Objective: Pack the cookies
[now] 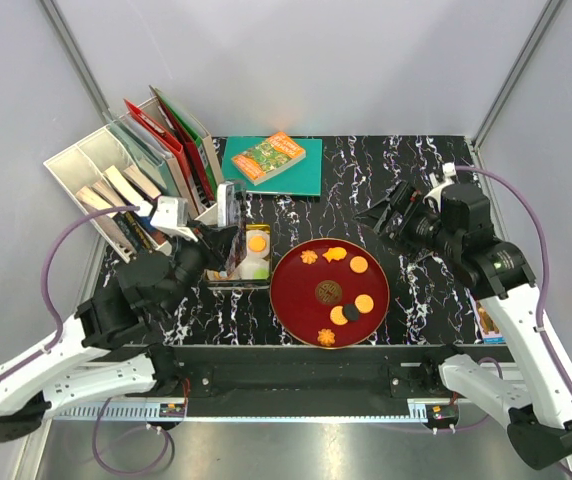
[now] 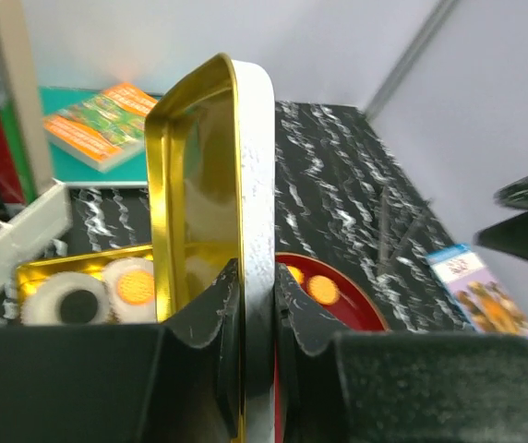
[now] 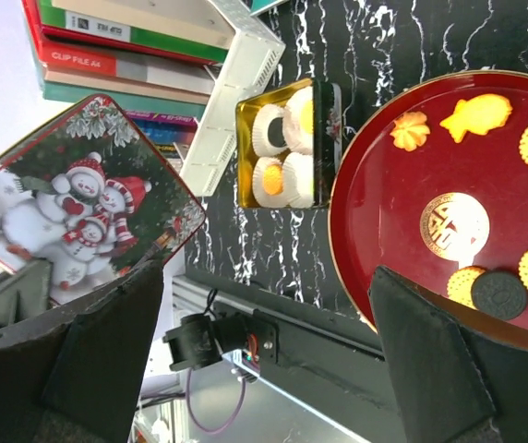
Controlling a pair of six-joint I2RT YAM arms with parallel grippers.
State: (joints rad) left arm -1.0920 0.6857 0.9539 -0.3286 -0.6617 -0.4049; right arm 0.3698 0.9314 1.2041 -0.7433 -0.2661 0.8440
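One tin lid (image 2: 210, 166) sits pinched in left gripper (image 2: 257, 309); right gripper (image 3: 269, 295) gapes.

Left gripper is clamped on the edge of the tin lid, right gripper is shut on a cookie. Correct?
One error: the right gripper is open and holds nothing. The right wrist view shows its fingers spread wide, with the cookies lying on the red plate. The left gripper is indeed clamped on the edge of the tin lid.

Red plate (image 1: 291, 285) with gold centre emblem; cookies (image 1: 358, 265) orange, one dark brown; tin lid (image 3: 70, 208) printed with snowmen; worktop (image 1: 416, 180) black, white-veined.
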